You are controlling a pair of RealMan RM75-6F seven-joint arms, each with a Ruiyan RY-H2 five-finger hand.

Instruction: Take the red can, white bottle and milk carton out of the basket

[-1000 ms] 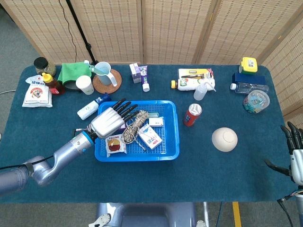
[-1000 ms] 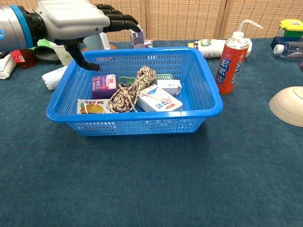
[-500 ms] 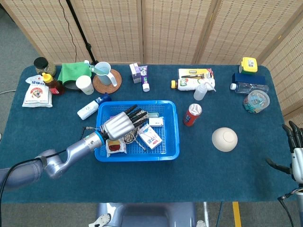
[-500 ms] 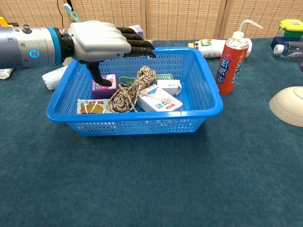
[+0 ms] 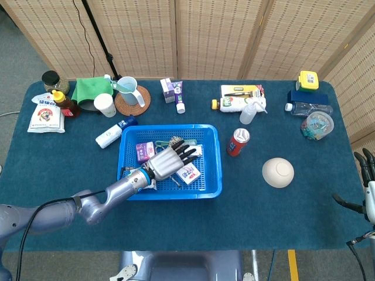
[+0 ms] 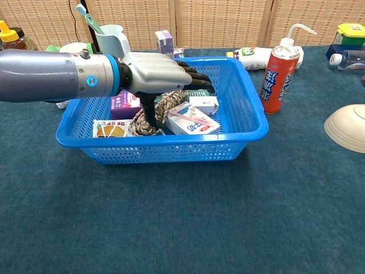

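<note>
One blue basket (image 5: 215,153) sits mid-table, holding one milk carton (image 6: 192,119), one coil of rope (image 6: 165,103), one purple box (image 5: 143,151) and one snack packet (image 6: 108,129). The left hand (image 5: 169,162) reaches in over the rope, fingers (image 6: 197,77) stretched out and apart, gripping nothing. One red can (image 5: 238,142) stands just outside the basket's right wall; one white bottle (image 5: 109,136) lies off its left corner. The right hand (image 5: 368,190) hangs at the table's right edge, fingers spread, empty.
</note>
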